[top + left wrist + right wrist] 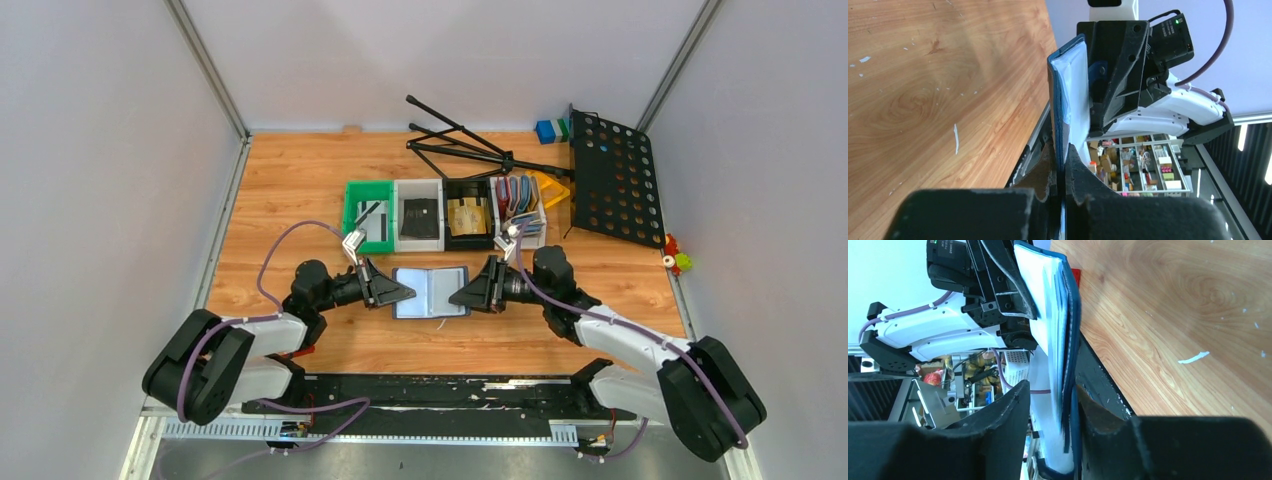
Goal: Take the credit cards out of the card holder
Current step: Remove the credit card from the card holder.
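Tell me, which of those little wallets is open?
The navy card holder between the left gripper and right gripper, spread open showing pale pockets. The red, blue and grey holders stand closed in the rightmost bin.

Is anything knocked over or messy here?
Yes. A black music stand lies tipped over at the table's far right, its legs sprawled behind the bins. Nothing looks spilled or broken.

Lab: enclosed wooden table (300, 190), sorting bins (419, 184)
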`<state>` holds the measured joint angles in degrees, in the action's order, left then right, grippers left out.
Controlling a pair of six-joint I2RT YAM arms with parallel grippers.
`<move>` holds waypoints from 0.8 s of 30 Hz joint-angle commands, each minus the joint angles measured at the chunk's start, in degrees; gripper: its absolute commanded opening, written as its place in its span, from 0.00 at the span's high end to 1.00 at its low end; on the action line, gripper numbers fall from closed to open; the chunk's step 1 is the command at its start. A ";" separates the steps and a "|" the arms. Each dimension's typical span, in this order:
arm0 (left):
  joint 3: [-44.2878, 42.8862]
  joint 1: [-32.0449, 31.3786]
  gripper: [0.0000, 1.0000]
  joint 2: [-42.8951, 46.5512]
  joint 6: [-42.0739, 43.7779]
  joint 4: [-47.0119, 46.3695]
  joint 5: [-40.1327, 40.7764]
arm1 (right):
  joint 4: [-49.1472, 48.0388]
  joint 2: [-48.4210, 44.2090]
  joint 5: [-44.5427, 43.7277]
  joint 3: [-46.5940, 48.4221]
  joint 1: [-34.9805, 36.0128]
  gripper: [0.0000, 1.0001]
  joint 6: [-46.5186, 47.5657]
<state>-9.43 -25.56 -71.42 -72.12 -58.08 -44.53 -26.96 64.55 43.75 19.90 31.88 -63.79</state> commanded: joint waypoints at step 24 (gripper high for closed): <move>-1.54 -1.15 1.00 2.80 2.87 0.74 0.13 | 19.40 -3.85 -7.58 7.65 2.58 0.84 14.81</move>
<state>-9.26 -25.87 -67.79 -69.19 -52.64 -43.48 -7.57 59.18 37.74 24.27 32.93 -51.00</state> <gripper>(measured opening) 0.039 0.155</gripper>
